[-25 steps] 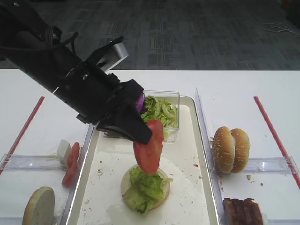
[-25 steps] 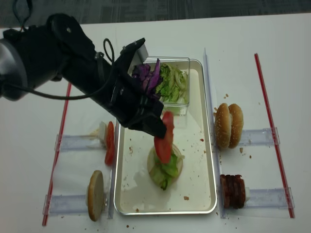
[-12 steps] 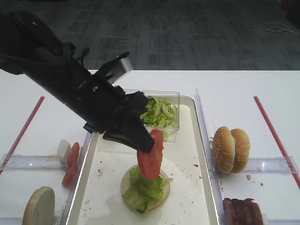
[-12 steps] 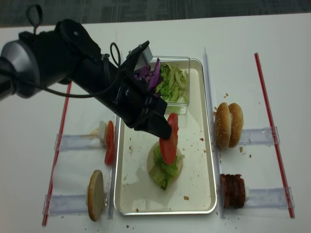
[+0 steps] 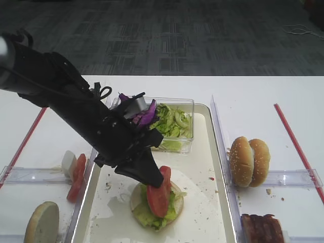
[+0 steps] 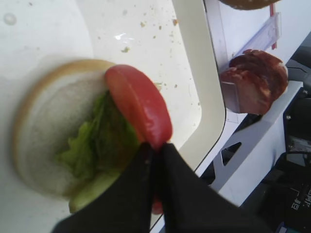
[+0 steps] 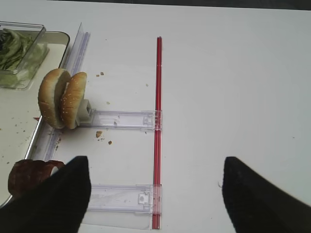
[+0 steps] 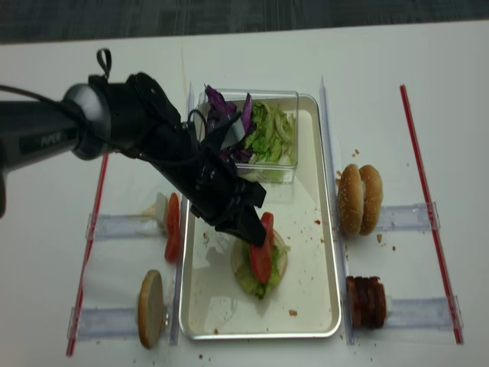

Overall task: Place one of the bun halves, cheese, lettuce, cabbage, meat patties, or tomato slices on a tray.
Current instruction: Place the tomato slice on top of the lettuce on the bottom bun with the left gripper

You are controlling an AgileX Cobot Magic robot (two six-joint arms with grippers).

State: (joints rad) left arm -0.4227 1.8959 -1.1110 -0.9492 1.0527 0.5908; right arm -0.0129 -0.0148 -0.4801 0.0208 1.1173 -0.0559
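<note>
My left gripper (image 6: 155, 147) is shut on a red tomato slice (image 6: 138, 104), pinching its edge. The tomato slice (image 5: 159, 191) stands tilted, its lower edge down at the green lettuce (image 6: 97, 145) lying on a bun half (image 6: 48, 141) in the middle of the cream tray (image 5: 202, 152). From above, the slice (image 8: 262, 256) covers part of that bun half (image 8: 276, 264). My right gripper (image 7: 155, 162) is open over bare white table, right of the tray, with nothing between its fingers.
A clear box (image 5: 185, 104) at the tray's far end holds lettuce (image 5: 172, 121) and purple cabbage (image 5: 147, 114). Two sesame bun halves (image 8: 361, 197) and meat patties (image 8: 365, 300) stand in racks on the right. More tomato slices (image 8: 173, 225) and a bun half (image 8: 150, 307) stand on the left.
My left gripper has come down and slightly forward with the tomato slice, from hanging above the bun to resting at the lettuce. The grip has stayed shut.
</note>
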